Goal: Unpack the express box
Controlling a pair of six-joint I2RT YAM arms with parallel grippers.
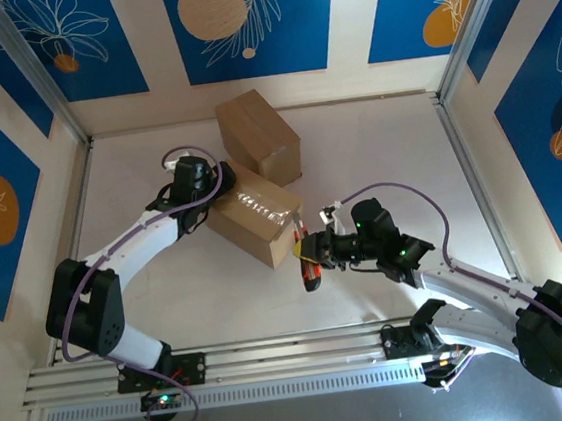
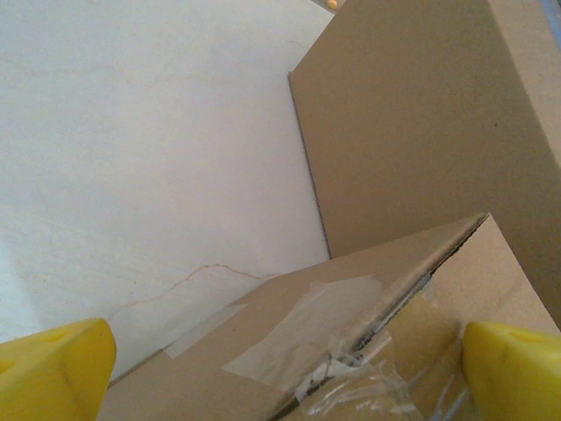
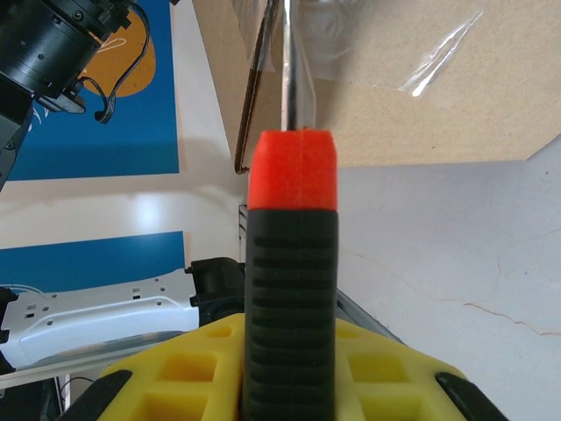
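The express box (image 1: 257, 216) is a brown carton with clear tape (image 2: 324, 324) along its top seam, lying mid-table. My left gripper (image 1: 216, 185) is open at the box's left end. In the left wrist view, its yellow fingers (image 2: 53, 368) stand wide on either side of the taped corner (image 2: 263, 360). My right gripper (image 1: 318, 254) is shut on a knife (image 1: 308, 263) with a red and black handle (image 3: 292, 289). The metal blade (image 3: 298, 61) points up at the seam on the box's right end (image 3: 421, 88), where loose tape hangs.
A second brown carton (image 1: 258, 135) stands behind the express box, touching it near the left gripper (image 2: 421, 123). Blue patterned walls enclose the white table (image 1: 375, 150) on three sides. An aluminium rail (image 1: 276, 357) runs along the near edge.
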